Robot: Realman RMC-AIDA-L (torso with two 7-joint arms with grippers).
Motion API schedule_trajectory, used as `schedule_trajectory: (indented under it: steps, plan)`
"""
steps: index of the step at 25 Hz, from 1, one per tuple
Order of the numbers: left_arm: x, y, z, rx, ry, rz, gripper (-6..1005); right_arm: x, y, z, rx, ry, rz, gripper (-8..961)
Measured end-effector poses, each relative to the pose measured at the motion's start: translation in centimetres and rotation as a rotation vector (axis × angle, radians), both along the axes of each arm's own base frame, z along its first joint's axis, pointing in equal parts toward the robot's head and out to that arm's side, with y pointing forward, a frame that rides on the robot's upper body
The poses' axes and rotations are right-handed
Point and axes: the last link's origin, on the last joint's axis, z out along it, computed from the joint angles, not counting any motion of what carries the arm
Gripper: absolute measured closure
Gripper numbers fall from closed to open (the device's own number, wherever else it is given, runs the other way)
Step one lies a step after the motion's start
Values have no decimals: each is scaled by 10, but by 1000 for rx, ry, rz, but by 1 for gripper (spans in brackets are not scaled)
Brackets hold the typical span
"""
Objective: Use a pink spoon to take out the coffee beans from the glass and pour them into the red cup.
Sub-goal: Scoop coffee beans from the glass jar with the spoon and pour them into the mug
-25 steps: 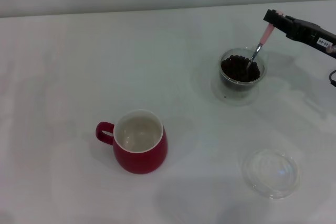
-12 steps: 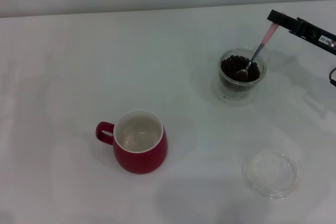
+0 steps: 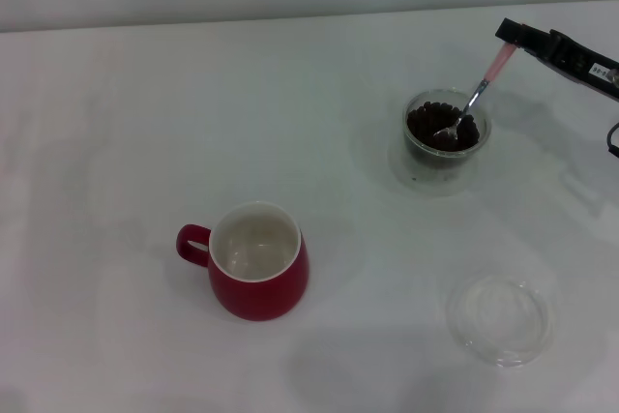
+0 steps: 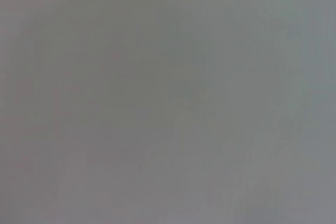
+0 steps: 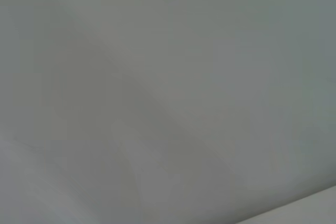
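In the head view the glass (image 3: 446, 132) stands at the right rear of the table, filled with dark coffee beans (image 3: 437, 127). My right gripper (image 3: 510, 32) comes in from the right edge, shut on the pale pink handle of the pink spoon (image 3: 481, 87). The spoon slants down into the glass, its metal bowl resting on top of the beans. The red cup (image 3: 255, 260) sits left of centre near the front, white inside, with its handle pointing left. The left gripper is out of view. Both wrist views show only blank grey surface.
A shallow clear round dish (image 3: 500, 318) lies at the front right, below the glass. The white table (image 3: 145, 123) spreads between the glass and the red cup.
The right gripper has shifted right and slightly down, tilting the spoon flatter. The spoon's bowl has risen from deep among the beans to their surface.
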Motion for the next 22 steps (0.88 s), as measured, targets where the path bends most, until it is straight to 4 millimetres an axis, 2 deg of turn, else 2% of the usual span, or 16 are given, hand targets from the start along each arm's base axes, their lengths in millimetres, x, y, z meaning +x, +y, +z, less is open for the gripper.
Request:
schedule_trajectory:
  steps: [22]
  plan:
    - [2, 1, -1, -1, -4, -6, 242, 11, 1, -4, -21, 79, -132, 801]
